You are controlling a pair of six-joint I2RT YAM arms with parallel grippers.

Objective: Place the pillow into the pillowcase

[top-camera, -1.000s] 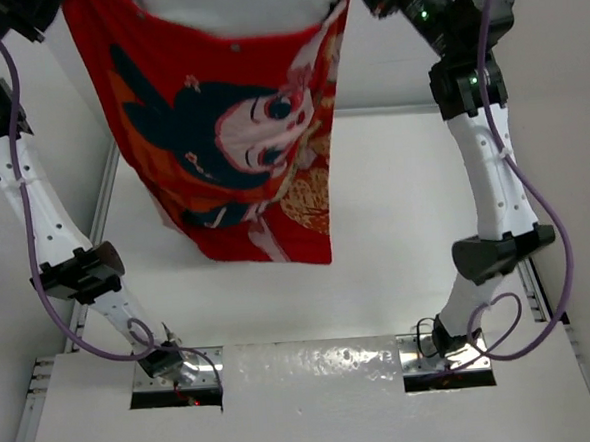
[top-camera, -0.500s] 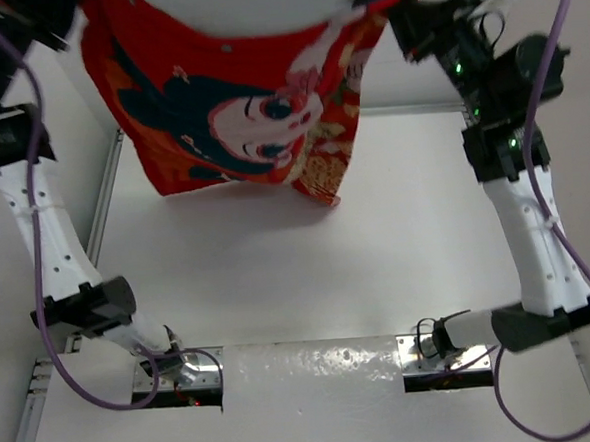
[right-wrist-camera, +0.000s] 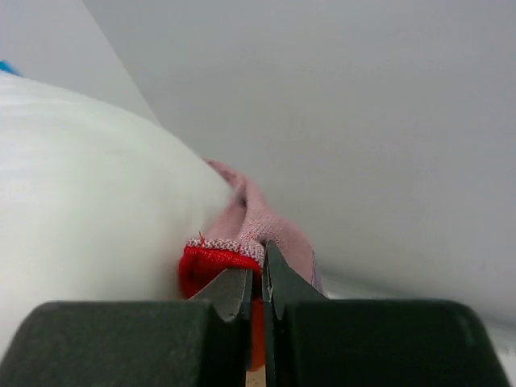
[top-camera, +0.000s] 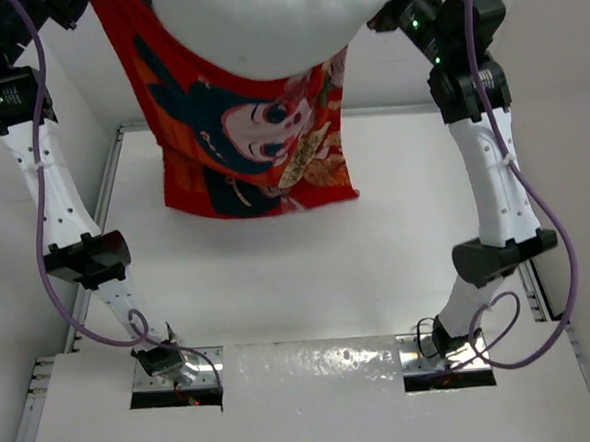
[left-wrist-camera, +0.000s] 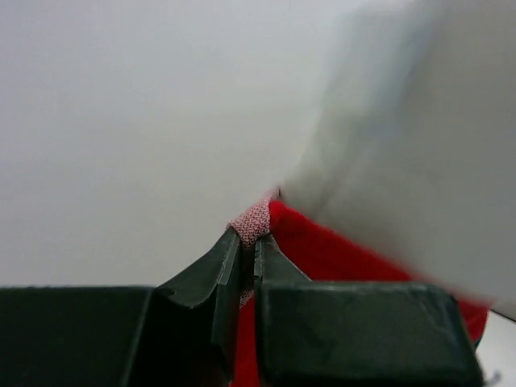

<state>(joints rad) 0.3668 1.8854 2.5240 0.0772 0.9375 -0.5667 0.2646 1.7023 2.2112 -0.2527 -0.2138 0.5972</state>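
While the pillowcase [top-camera: 232,145] hangs, its mouth holds the pillow [top-camera: 273,22] — bulging out.

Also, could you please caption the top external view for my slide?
Left gripper and right gripper hold the pillowcase aloft over the table, the pillow bulging at its top.

Pillow [top-camera: 273,27] top — past the upper edge

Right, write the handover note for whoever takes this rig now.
Left pincer: shut on the pillowcase hem.
Right pincer: shut on the opposite hem.
The pillowcase is held up above the table, its lower part hanging limp. The pillow bulges at the open mouth between the pincers.
Done: mouth opened, pillow started in.
To do: work the pillow down to the bottom, probably by shaking.
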